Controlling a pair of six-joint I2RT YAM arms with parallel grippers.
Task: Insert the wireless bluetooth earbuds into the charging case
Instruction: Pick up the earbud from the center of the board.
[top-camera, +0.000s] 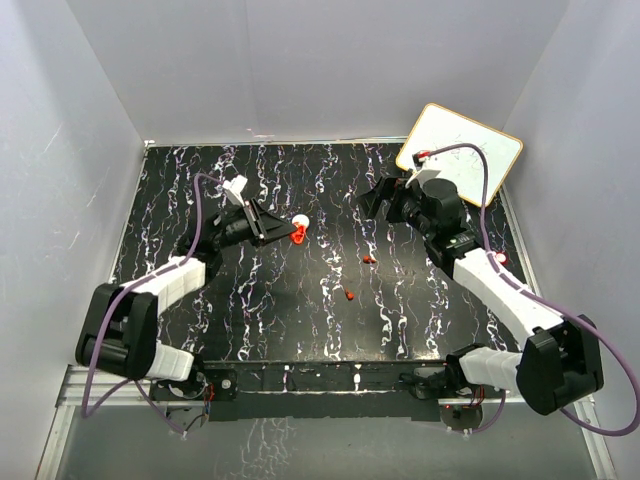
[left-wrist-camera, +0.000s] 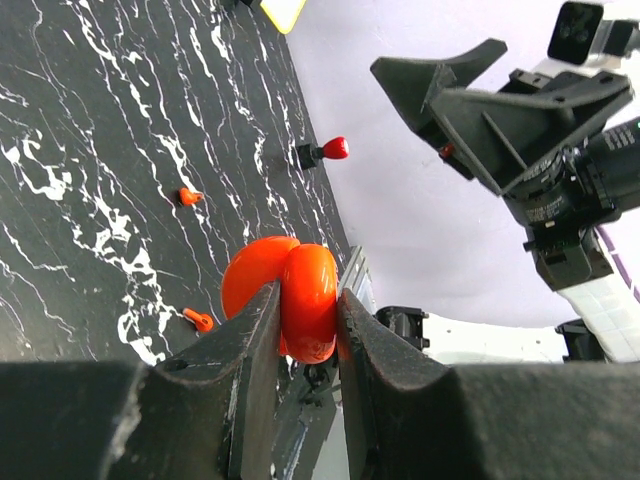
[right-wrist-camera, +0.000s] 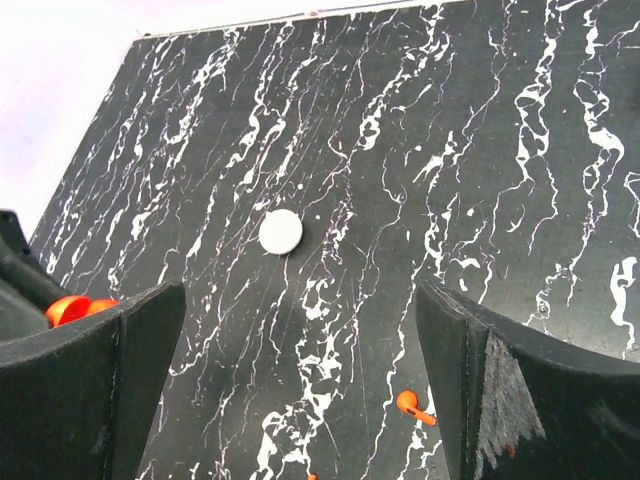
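A: Stage reached?

B: Nothing inserted yet. Left end effector (left-wrist-camera: 307, 305) pinches the red charging case (left-wrist-camera: 262, 270) near table (top-camera: 200, 180) centre. Right end effector (right-wrist-camera: 300, 295) is spread. A red earbud (top-camera: 369, 259) and a second earbud (top-camera: 350, 295) lie loose, nearer.

No text, label, brand, number or sign could be read anywhere; the whiteboard (top-camera: 462, 152) leaning beyond the tabletop (top-camera: 250, 310) bore only faint, illegible marks.
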